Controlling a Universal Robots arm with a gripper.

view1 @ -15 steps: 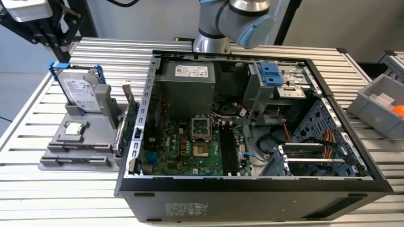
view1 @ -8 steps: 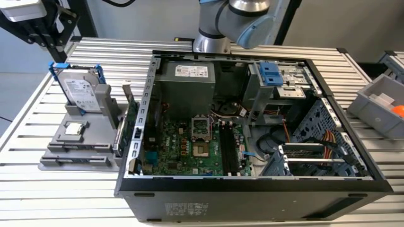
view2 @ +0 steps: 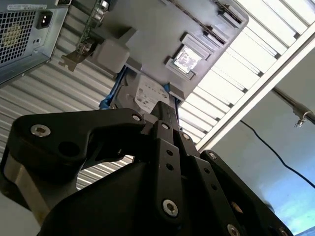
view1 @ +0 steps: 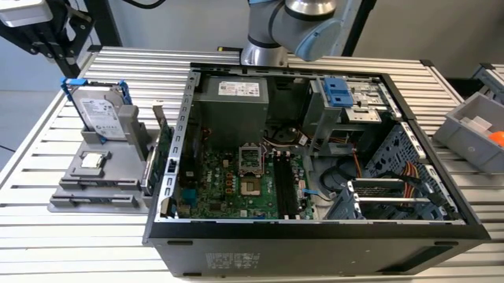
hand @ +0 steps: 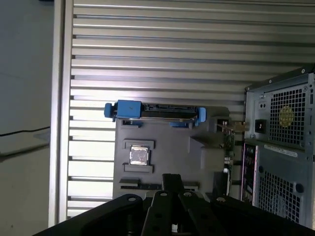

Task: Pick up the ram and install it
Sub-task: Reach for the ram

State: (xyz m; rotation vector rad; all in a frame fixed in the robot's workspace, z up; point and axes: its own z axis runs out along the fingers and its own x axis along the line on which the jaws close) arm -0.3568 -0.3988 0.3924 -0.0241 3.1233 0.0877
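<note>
First wrist view looks past your gripper (hand: 172, 179): its fingers are pressed together into one tip, with nothing between them. Just beyond that tip, on the grey tray (hand: 172, 147), a thin dark strip stands on edge in a slot. Judge that to be the ram (hand: 142, 186), not yet picked up; part of it is hidden behind the fingers.

Mind this relation: the ram lies off to one side of the line the gripper points. Its long axis runs across the tray, parallel to the top edge of the drive (hand: 152, 112). You cannot settle from these pictures whether the fingers are turned to close across the stick's thin faces.

Past the ram sits a square chip (hand: 139, 156) in its pocket, and beyond that the drive stands upright between blue brackets.

In the exterior view, the tray rests on the slatted table (view1: 79, 247), at the exterior view's left of the open case (view1: 315, 247). A green card (view1: 163, 147) stands between them. Farthest off, inside the case, the long black slots (view1: 287, 183) lie well apart from the ram, beyond the case wall.
</note>
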